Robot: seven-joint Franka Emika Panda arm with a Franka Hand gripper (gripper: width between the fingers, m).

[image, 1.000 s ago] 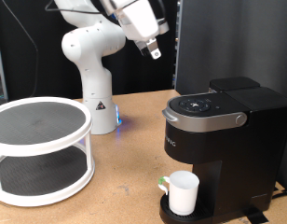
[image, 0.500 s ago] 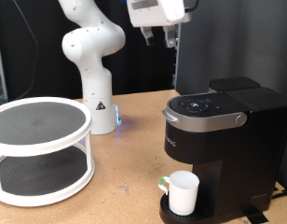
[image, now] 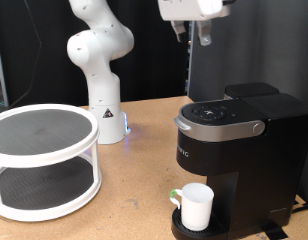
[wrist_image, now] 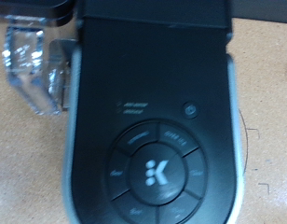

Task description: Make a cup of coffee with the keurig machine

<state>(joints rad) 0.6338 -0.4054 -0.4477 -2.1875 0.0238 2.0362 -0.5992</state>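
Observation:
The keurig machine stands on the wooden table at the exterior view's right, lid down. The cup sits on its round base under the spout. My gripper hangs high above the machine's lid, fingers pointing down, apart and empty. The wrist view looks straight down on the machine's top, with its round button panel and K logo. The cup is hidden in the wrist view.
A white two-tier round rack stands at the exterior view's left. The arm's white base is behind it. A dark panel rises behind the machine. A clear plastic part shows beside the machine in the wrist view.
The gripper has swung toward the exterior view's right and turned to point down, ending above the machine. The cup and the machine have not moved.

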